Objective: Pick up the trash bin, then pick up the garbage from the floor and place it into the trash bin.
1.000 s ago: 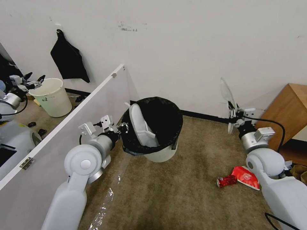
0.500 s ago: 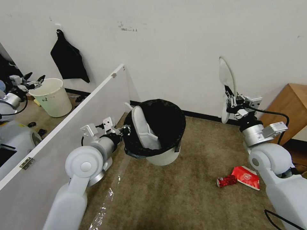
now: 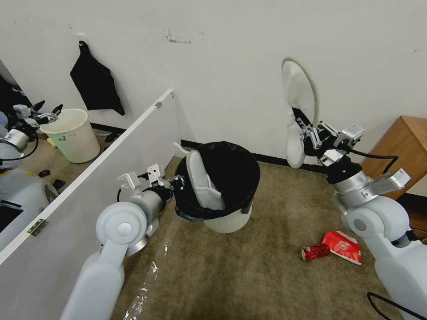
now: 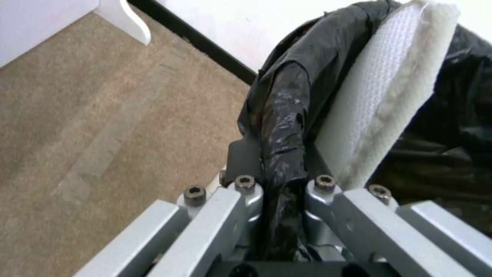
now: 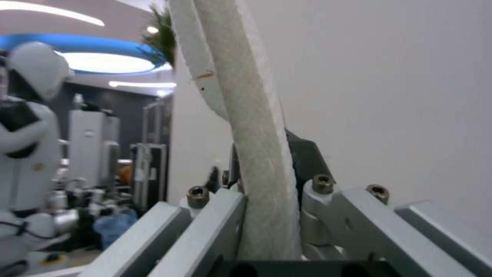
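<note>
Holding bin (image 3: 222, 191) by its rim, left gripper (image 3: 177, 182) is clamped. Right gripper (image 3: 307, 133) pinches slipper (image 3: 299, 111); best centre it over the opening before release.

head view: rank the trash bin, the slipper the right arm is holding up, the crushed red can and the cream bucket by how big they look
1. trash bin, held at its rim by the left end effector
2. slipper in the right end effector; nearness may enlarge it
3. cream bucket, farther off, so unsure against the slipper
4. crushed red can

Beige carpet floor (image 3: 249, 271) under me; crushed red can (image 3: 315, 252) and red wrapper (image 3: 342, 246) touching, near right; clear plastic strip (image 3: 149, 280) near left.
</note>
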